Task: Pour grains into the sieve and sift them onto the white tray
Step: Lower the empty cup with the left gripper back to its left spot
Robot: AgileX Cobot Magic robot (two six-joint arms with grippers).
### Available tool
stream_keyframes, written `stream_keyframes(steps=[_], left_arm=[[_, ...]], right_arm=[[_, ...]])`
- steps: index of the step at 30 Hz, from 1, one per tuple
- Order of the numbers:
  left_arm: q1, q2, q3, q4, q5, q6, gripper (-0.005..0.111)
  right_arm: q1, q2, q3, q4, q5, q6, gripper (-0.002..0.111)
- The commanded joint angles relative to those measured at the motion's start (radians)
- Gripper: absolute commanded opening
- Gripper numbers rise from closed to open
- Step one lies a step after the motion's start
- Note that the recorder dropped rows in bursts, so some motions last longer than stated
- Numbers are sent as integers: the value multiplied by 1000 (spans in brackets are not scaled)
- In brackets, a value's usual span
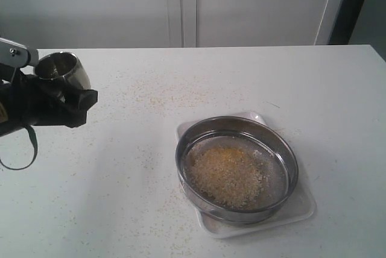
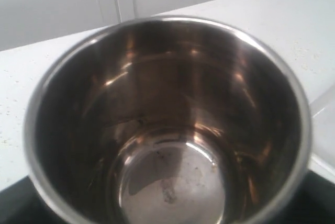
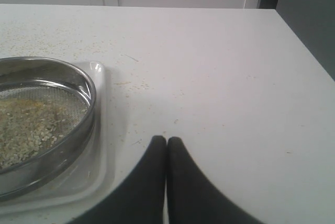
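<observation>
A small steel cup [image 1: 63,70] is held above the table at the far left, and my left gripper [image 1: 72,92] is shut on it. In the left wrist view the cup [image 2: 167,130] fills the frame and its inside is bare, with only a faint smear on the bottom. The wide round sieve [image 1: 238,119] rests on the white tray [image 1: 301,207] right of centre. A heap of pale and yellow grains [image 1: 226,173] lies on its mesh. My right gripper [image 3: 166,141] is shut and empty, well above the table beside the tray [image 3: 102,145] and the sieve [image 3: 78,130].
Sparse crumbs [image 1: 163,95] are scattered over the white table around the tray. A dark cable loop [image 1: 24,155] hangs under the left arm. The table's side edge [image 3: 298,41] runs past my right gripper, with white wall panels behind the table.
</observation>
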Motion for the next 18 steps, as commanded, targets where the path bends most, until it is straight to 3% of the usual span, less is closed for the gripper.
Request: stream_keyframes(steps=[1, 8, 18], left_arm=[[3, 0, 49, 50, -66, -25, 0], [3, 0, 124, 118, -103, -32, 0], [3, 24, 170, 348, -147, -32, 0]], right_arm=[[-3, -5, 6, -2, -14, 1, 0], [-3, -5, 6, -2, -14, 1, 0], [-3, -5, 6, -2, -14, 1, 0]])
